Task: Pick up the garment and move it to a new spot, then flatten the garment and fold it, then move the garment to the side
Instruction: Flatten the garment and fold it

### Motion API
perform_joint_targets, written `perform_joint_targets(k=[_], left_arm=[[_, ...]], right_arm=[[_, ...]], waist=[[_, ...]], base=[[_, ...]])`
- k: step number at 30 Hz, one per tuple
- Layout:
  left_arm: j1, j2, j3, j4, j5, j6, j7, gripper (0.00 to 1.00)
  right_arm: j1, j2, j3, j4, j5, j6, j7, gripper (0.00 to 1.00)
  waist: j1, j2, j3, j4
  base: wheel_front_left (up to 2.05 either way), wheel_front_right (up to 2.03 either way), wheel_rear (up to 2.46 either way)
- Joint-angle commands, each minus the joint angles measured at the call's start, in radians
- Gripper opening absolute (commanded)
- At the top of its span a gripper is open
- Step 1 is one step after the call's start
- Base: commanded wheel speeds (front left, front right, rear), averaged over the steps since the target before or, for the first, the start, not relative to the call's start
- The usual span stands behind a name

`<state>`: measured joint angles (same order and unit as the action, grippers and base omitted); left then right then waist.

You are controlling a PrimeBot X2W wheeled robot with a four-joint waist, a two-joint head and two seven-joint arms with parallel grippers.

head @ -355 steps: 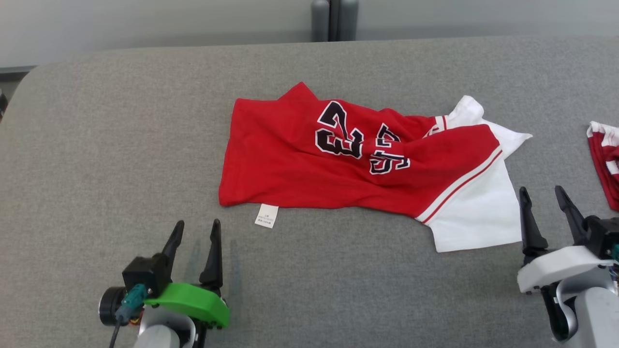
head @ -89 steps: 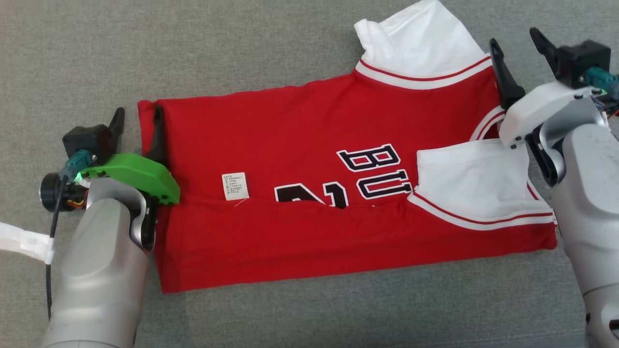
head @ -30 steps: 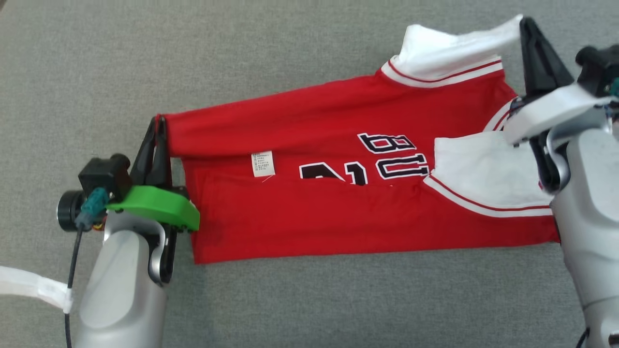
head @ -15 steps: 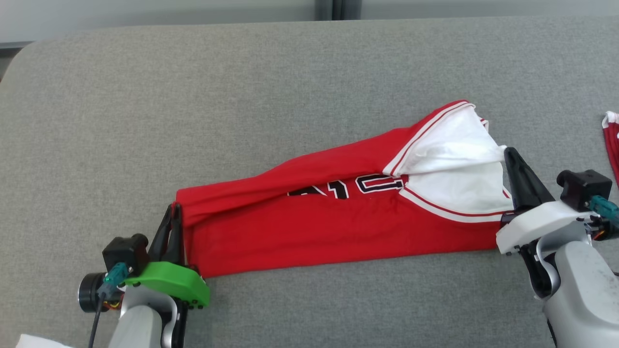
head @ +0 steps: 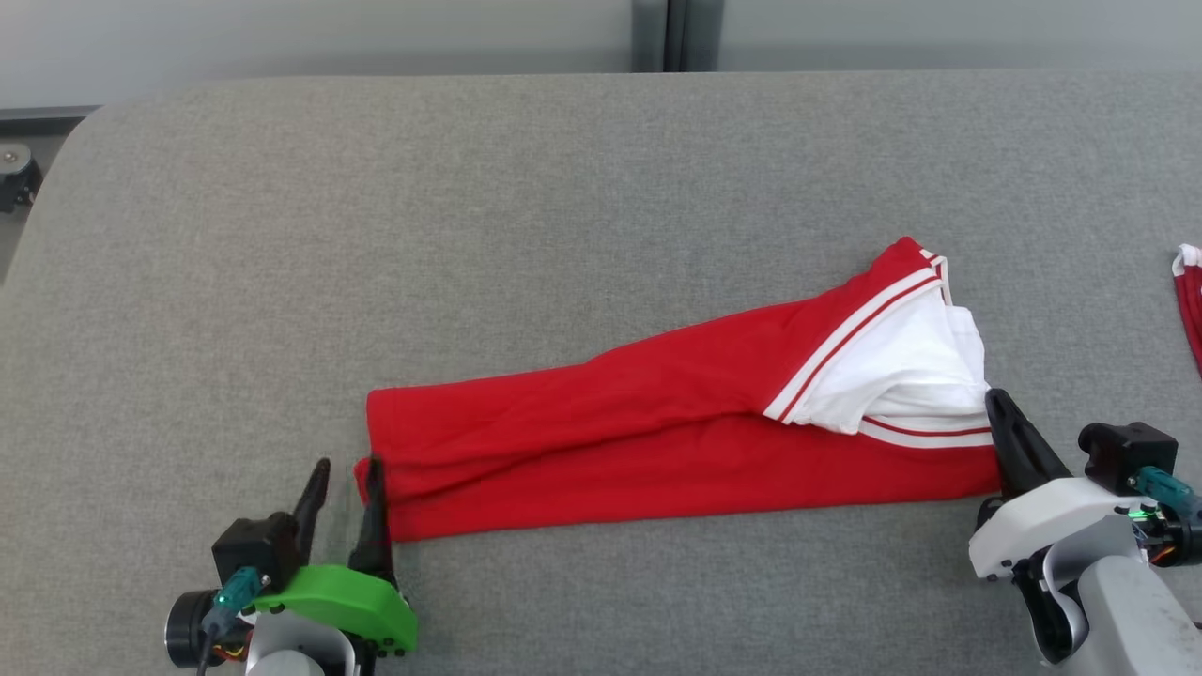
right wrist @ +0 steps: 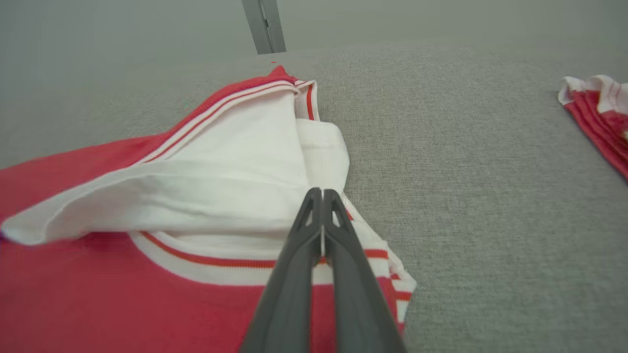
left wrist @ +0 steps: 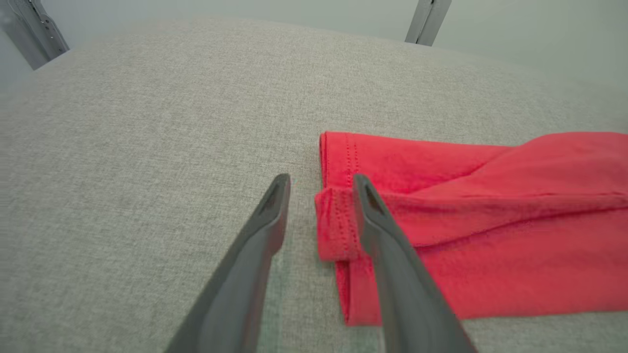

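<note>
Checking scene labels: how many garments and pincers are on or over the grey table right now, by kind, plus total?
Garments: 2 (jersey, folded lengthwise; second garment at the right edge)
Pincers: 2 (left pincer, right pincer)
Total: 4

A red jersey (head: pixel 657 441) lay folded into a long strip on the grey table (head: pixel 376 235), the left gripper (head: pixel 347 465) standing with fingers parted at its left end, the right gripper (head: pixel 995 399) pinching its white sleeve.
</note>
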<state>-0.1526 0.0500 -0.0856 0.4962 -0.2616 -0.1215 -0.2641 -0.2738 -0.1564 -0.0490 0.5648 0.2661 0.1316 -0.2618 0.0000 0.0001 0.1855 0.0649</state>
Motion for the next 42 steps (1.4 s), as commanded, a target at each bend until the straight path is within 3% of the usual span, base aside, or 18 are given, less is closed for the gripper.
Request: perform_joint_targets(k=[1,8,13,19,20,21,22,28,33,38,42], left_arm=[[0.011,0.002,-0.003,-0.015,-0.009,0.009,0.000,1.00],[0.030,0.003,-0.029,-0.081,-0.014,0.030,0.000,1.00],[0.020,0.003,-0.051,-0.084,-0.021,0.035,0.000,1.00],[0.012,0.002,-0.063,-0.081,-0.033,0.043,0.000,1.00],[0.013,0.003,-0.063,-0.081,-0.034,0.044,0.000,1.00],[0.016,0.003,-0.062,-0.081,-0.034,0.046,0.000,1.00],[0.020,0.002,-0.060,-0.081,-0.034,0.046,0.000,1.00],[0.048,0.002,-0.060,-0.082,-0.026,0.044,0.000,1.00],[0.044,0.003,-0.073,-0.082,-0.028,0.044,0.000,1.00],[0.036,0.003,-0.088,-0.083,-0.036,0.049,0.000,1.00],[0.037,0.003,-0.094,-0.082,-0.039,0.055,0.000,1.00]], right_arm=[[-0.005,-0.002,-0.003,-0.001,-0.009,-0.002,-0.004,1.00],[-0.084,-0.018,-0.020,0.019,-0.032,-0.002,-0.004,1.00],[-0.151,-0.043,-0.008,0.153,-0.068,-0.002,0.051,1.00],[-0.167,-0.027,0.037,0.304,-0.056,-0.002,0.111,1.00],[-0.161,-0.023,0.053,0.327,-0.045,-0.002,0.120,0.47],[-0.157,-0.023,0.061,0.341,-0.032,-0.002,0.122,0.27],[-0.154,-0.025,0.067,0.353,-0.017,-0.002,0.111,0.00],[-0.170,-0.110,-0.048,0.381,-0.008,-0.005,0.015,0.00],[-0.163,-0.126,-0.194,0.334,-0.077,-0.002,-0.003,0.00],[-0.108,-0.051,-0.250,0.155,-0.130,-0.002,-0.003,0.00],[-0.067,0.026,-0.156,0.007,-0.107,-0.002,-0.004,0.00]], waist=[[0.0000,-0.0001,0.001,0.004],[0.0000,-0.0001,0.015,0.036],[0.0000,-0.0001,0.025,0.067],[0.0000,-0.0001,0.027,0.089],[0.0000,-0.0001,0.026,0.090],[0.0000,-0.0001,0.025,0.089],[0.0000,-0.0001,0.022,0.085],[0.0000,-0.0001,0.002,0.033],[0.0000,-0.0001,-0.014,-0.015],[0.0000,-0.0001,-0.024,-0.049],[0.0000,-0.0001,-0.028,-0.061]], base=[[0.00,0.00,0.00],[0.00,0.00,0.00],[0.00,0.00,0.00],[0.00,0.00,0.00],[0.00,0.00,0.00],[0.00,0.00,0.00],[0.00,0.00,0.00],[0.00,0.00,0.00],[0.00,0.00,0.00],[0.00,0.00,0.00],[0.00,0.00,0.00]])
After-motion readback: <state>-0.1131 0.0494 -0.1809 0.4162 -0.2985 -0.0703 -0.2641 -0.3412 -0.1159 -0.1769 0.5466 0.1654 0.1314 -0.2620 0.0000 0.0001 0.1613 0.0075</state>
